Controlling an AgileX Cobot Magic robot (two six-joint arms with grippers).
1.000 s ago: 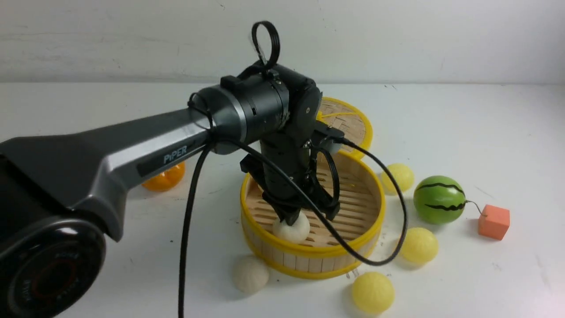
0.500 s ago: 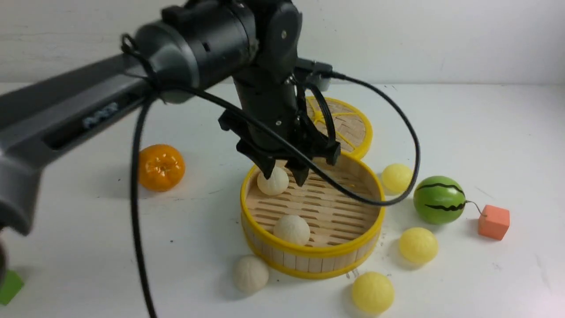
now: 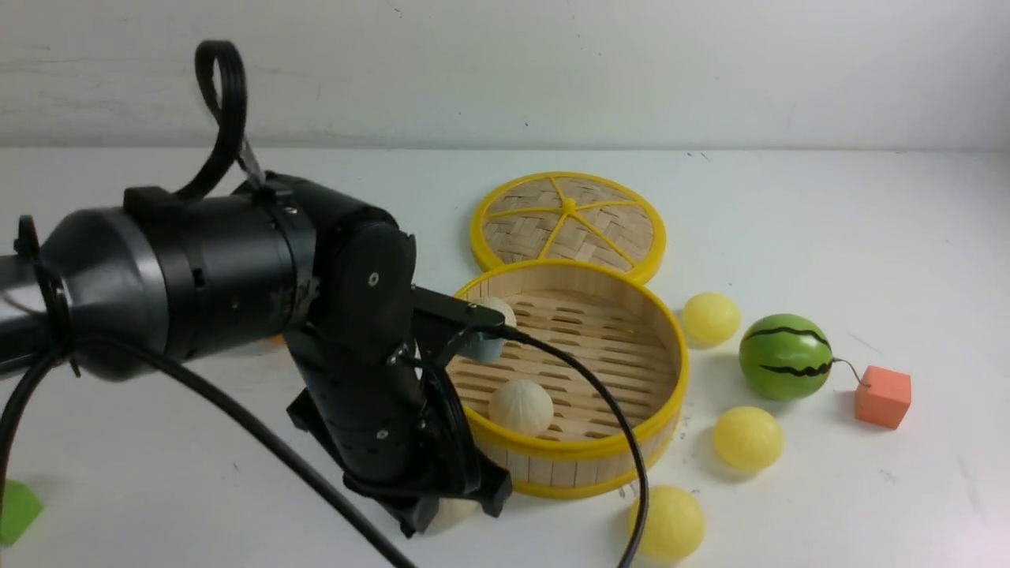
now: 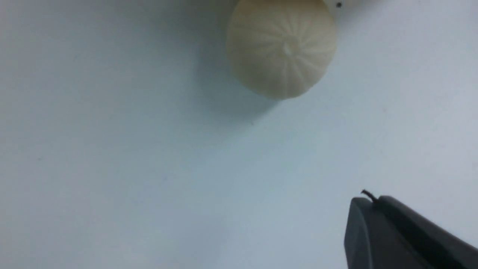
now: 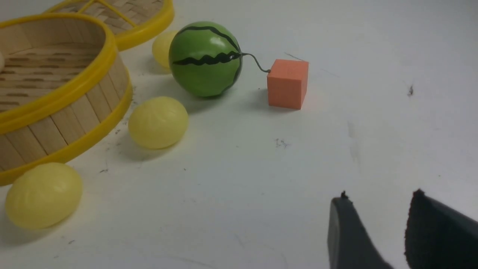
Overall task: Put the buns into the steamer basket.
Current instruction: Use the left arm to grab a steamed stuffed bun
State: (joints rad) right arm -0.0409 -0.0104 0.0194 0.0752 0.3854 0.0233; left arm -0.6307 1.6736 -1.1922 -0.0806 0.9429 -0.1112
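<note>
The left gripper (image 4: 375, 201), jaws clenched on nothing, hangs over the table, an off-white bun (image 4: 281, 48) lying loose ahead of its tips. The right gripper (image 5: 380, 196) stands parted and empty, three yellow buns (image 5: 158, 122) well ahead of it beside the steamer basket (image 3: 588, 450), which holds two white buns (image 3: 521, 407).
</note>
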